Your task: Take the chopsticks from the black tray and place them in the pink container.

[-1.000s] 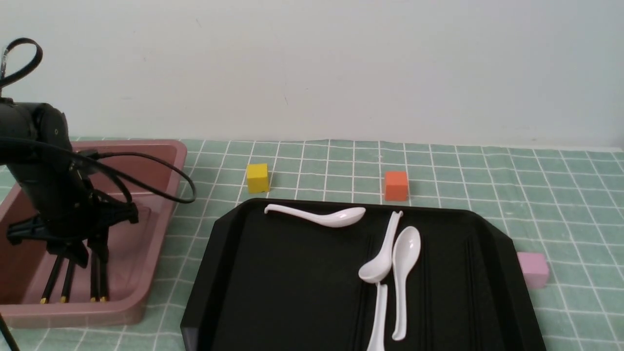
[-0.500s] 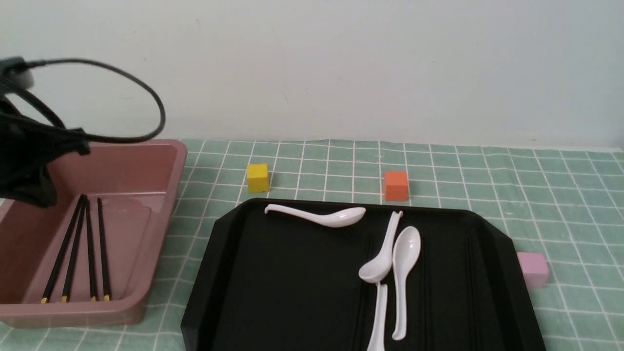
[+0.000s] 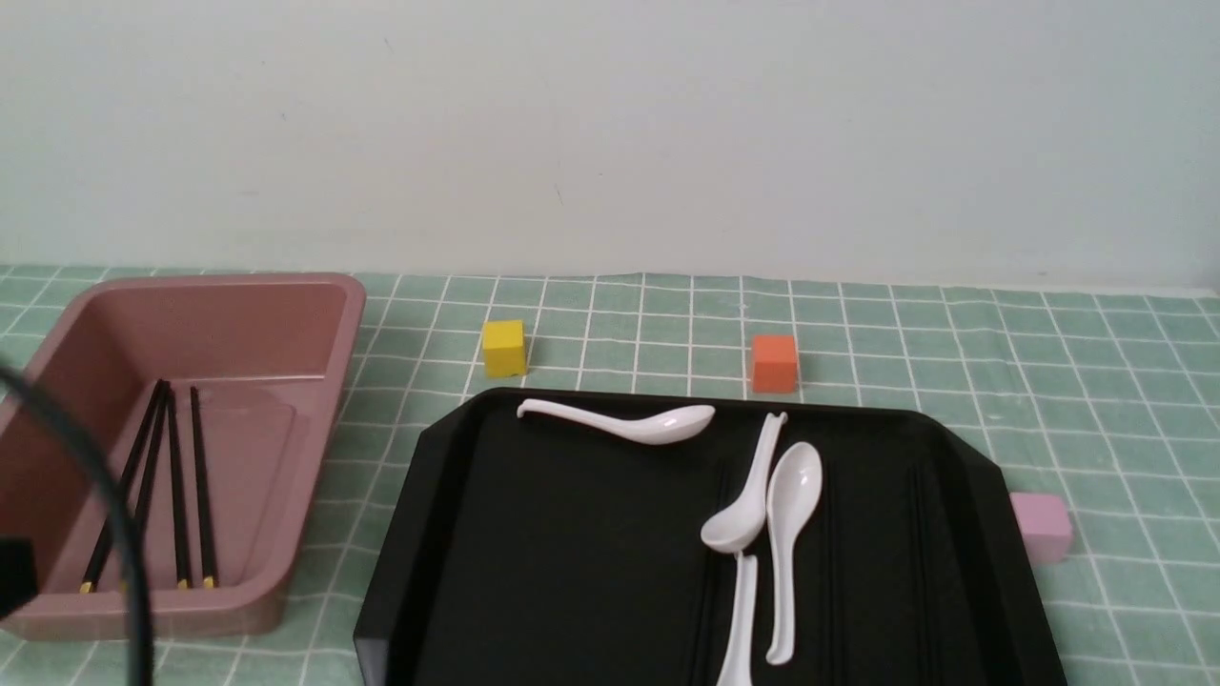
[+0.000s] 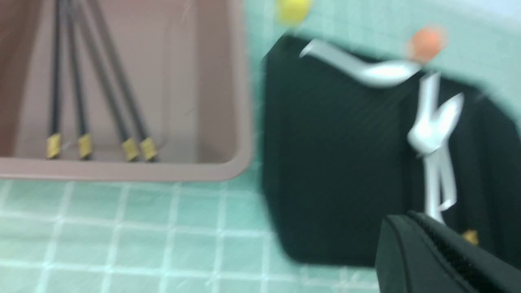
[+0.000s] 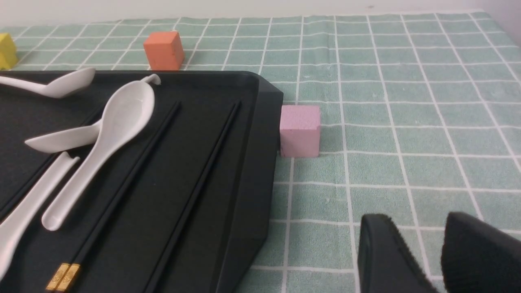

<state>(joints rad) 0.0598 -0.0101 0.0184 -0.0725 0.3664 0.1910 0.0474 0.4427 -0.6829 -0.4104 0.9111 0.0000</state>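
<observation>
Several black chopsticks (image 3: 176,481) with gold tips lie side by side on the floor of the pink container (image 3: 329,381) at the left; the left wrist view shows these chopsticks (image 4: 77,97) in the container (image 4: 220,122) too, blurred. The black tray (image 3: 572,553) fills the middle. A pair of chopsticks (image 5: 122,191) still lies in the tray (image 5: 248,162) beside the spoons. My left gripper (image 4: 411,217) hovers high at the front left, its fingers pressed together and holding nothing. My right gripper (image 5: 419,219) is open over the cloth, right of the tray.
Four white soup spoons (image 3: 791,514) lie in the tray. A yellow cube (image 3: 503,347) and an orange cube (image 3: 774,362) stand behind it. A small pale pink cube (image 3: 1041,526) touches its right side. A black cable (image 3: 124,534) crosses the container's front left.
My left arm has pulled back from over the pink container and almost left the front view. The chopsticks it let go now lie in the container.
</observation>
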